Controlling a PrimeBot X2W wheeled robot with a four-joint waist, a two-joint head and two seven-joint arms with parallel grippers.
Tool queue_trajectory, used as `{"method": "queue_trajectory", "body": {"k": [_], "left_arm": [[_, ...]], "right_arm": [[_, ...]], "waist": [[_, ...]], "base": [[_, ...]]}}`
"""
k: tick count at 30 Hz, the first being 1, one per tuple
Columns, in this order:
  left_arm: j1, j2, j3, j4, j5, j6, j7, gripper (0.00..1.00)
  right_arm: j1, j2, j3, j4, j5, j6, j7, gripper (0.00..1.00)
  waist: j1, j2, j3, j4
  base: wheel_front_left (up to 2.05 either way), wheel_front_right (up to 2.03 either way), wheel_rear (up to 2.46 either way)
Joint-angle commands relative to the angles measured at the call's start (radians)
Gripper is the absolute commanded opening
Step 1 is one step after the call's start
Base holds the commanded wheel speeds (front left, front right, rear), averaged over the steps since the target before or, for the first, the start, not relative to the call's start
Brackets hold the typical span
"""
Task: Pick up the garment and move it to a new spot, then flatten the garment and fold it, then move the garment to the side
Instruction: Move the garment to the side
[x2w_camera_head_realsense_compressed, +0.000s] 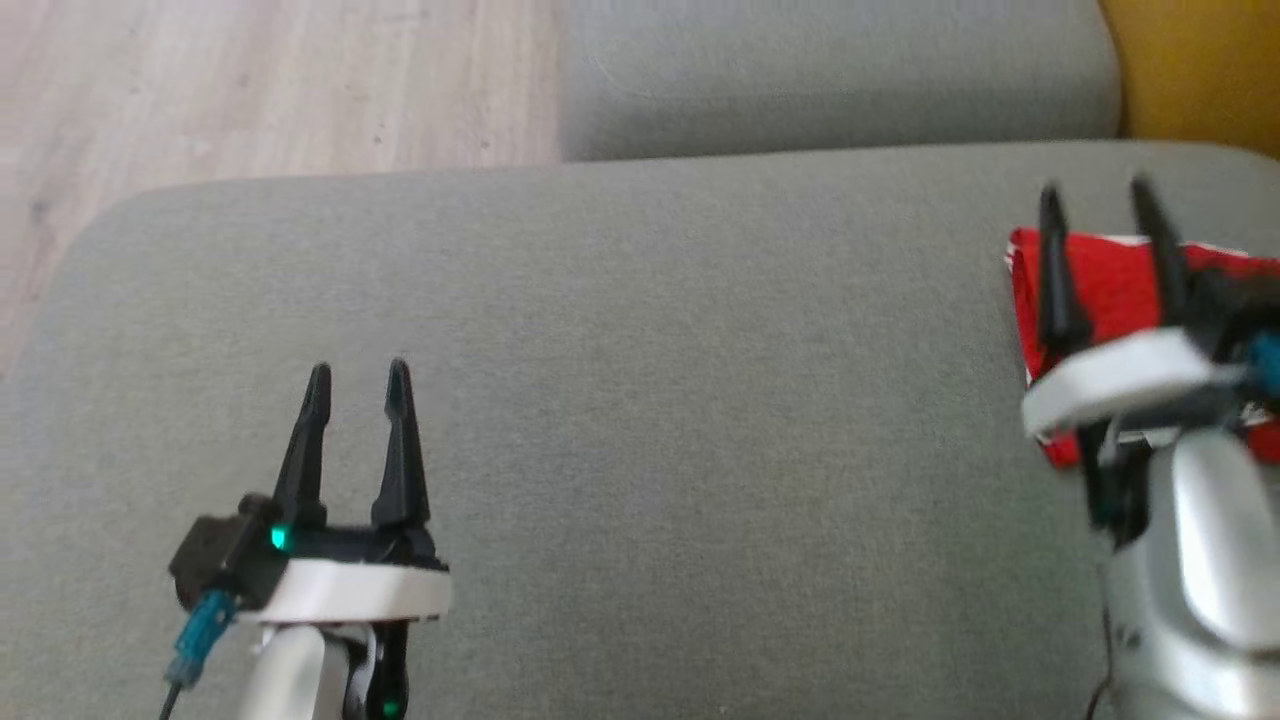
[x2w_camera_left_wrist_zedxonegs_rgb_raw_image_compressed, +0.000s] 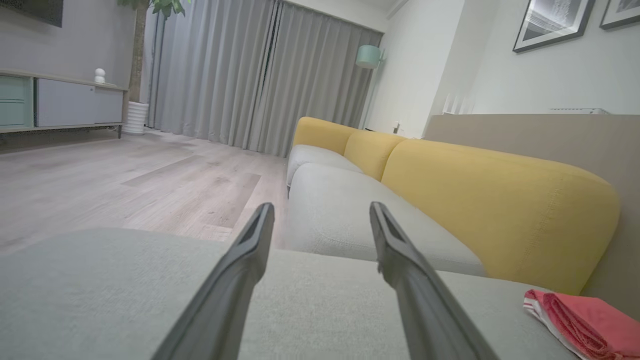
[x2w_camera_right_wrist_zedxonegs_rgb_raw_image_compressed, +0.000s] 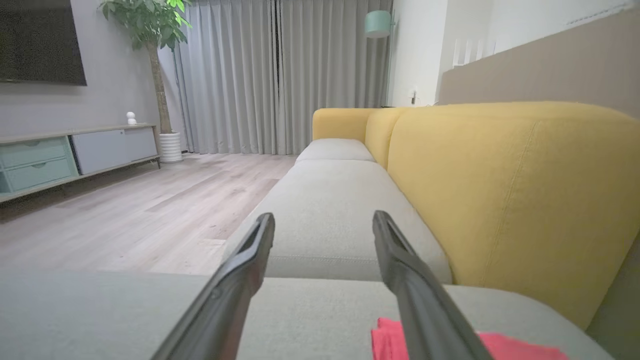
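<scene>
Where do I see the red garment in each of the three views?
Head view: red garment at the right edge, behind the right gripper.
Left wrist view: red garment in the lower right corner.
Right wrist view: red garment at the bottom edge, right of centre.
Shared landmark: yellow backrest, on the right in all.

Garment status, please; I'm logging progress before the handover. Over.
Left claw open, empty, over grey seat cushion. Right claw open above red garment, not gripping. Garment folded, at cushion's right end. Nothing seen in the way.
</scene>
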Motion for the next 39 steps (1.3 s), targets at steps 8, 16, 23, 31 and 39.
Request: {"method": "queue_trajectory", "body": {"k": [8, 16, 23, 31, 39], "left_arm": [[0.025, 0.007, 0.029, -0.015, -0.003, 0.001, -0.005, 1.0], [0.036, 0.007, 0.03, -0.015, -0.003, 0.005, -0.005, 1.0], [0.037, 0.007, 0.04, -0.017, -0.003, 0.03, -0.005, 1.0], [0.04, 0.007, 0.056, -0.021, -0.013, 0.035, -0.005, 1.0], [0.046, 0.007, 0.067, -0.028, -0.04, 0.043, -0.005, 1.0]], "right_arm": [[0.182, 0.014, 0.067, 0.017, 0.121, -0.001, -0.126, 1.0], [0.218, 0.014, 0.089, 0.061, 0.137, -0.001, -0.171, 1.0], [0.205, 0.015, 0.102, 0.069, 0.131, -0.001, -0.181, 1.0], [0.208, 0.015, 0.11, 0.071, 0.134, -0.001, -0.185, 1.0], [0.209, 0.015, 0.116, 0.071, 0.143, -0.001, -0.187, 1.0]], "waist": [[0.0003, -0.0001, -0.036, 0.02], [0.0003, -0.0001, -0.037, 0.007], [0.0003, -0.0001, -0.036, -0.006], [0.0003, -0.0001, -0.038, -0.012], [0.0003, -0.0001, -0.039, -0.011]], "base": [[0.0, 0.0, 0.0], [0.0, 0.0, 0.0], [0.0, 0.0, 0.0], [0.0, 0.0, 0.0], [0.0, 0.0, 0.0]]}}
